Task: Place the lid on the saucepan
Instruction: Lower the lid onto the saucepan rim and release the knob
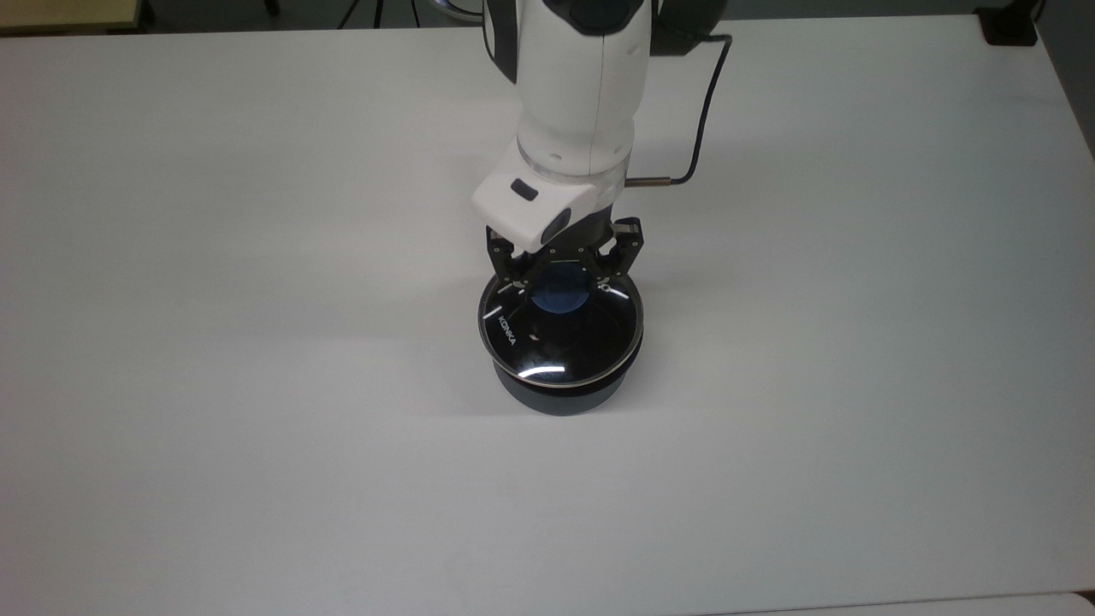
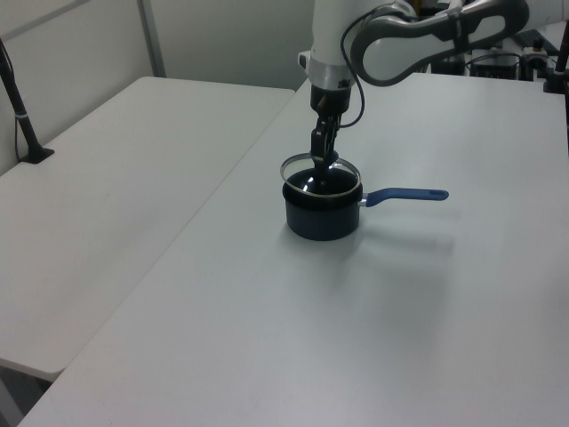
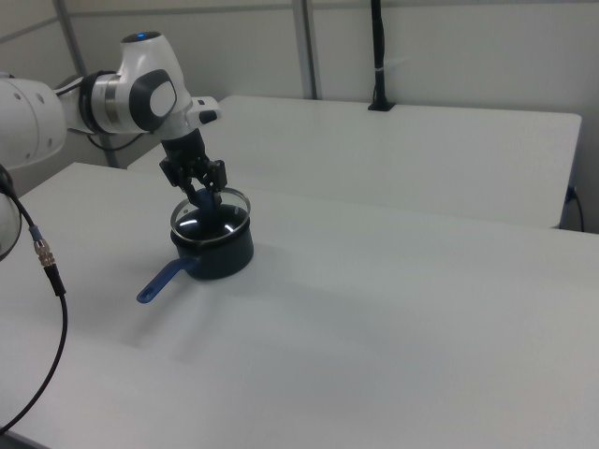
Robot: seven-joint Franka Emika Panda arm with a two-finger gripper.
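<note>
The glass lid (image 1: 547,346) with its metal rim and white "KONKA" lettering sits centred over the mouth of the saucepan (image 1: 556,398). I cannot tell whether its rim touches the pan. My gripper (image 1: 565,281) points down from above and is shut on the lid's blue knob (image 1: 560,293). In the left view the lid (image 2: 298,169) hangs tilted at the rim of the saucepan (image 2: 322,221), under the gripper (image 2: 321,163). The blue handle (image 2: 407,194) points to the left view's right. The right view shows gripper (image 3: 203,194), lid (image 3: 213,224) and saucepan (image 3: 223,260).
The white table (image 1: 257,428) is bare around the pan. A black cable (image 1: 706,103) loops off my wrist. A second table (image 2: 116,178) with a black post (image 2: 22,116) stands beside it. In the right view a cable (image 3: 47,271) hangs in the foreground.
</note>
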